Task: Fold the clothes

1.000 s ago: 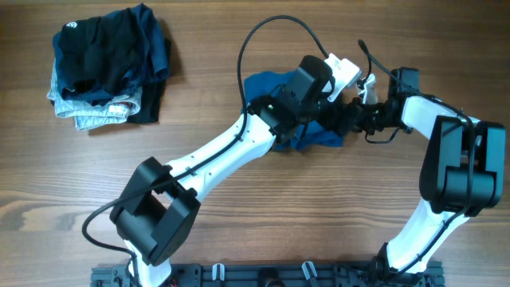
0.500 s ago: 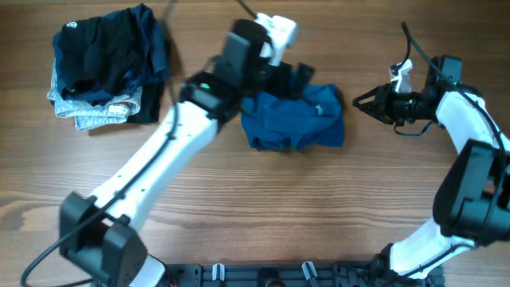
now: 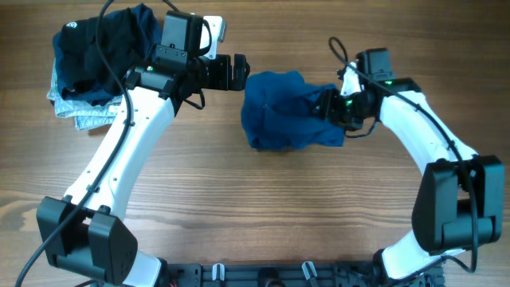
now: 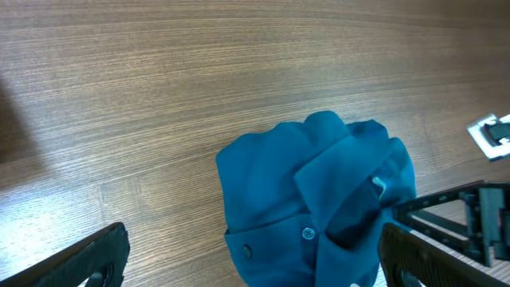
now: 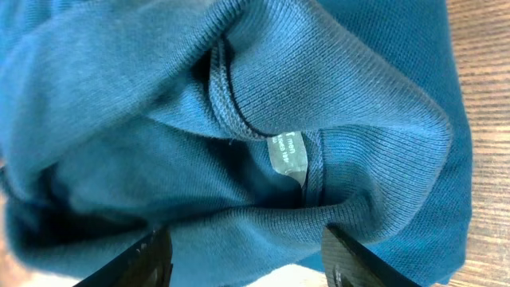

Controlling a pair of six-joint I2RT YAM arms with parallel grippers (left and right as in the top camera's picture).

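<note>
**Inspector:** Pincers, left to right?

**Operator:** My left pincer [image 3: 240, 72] stands spread wide and grasps nothing, just left of the clothes [image 3: 283, 112]. They lie bunched mid-tabletop [image 3: 255, 207]. My right pincer [image 3: 327, 108] sits at their right edge, jaws parted with fabric between them, apparently not pinching.

**Inspector:** Method and lie?

**Operator:** I judge I should take two opposite edges and draw the bundle flat before creasing. Its long axis runs roughly left to right. The sewn label [image 5: 288, 151] suggests the neck end faces my right side.
</note>
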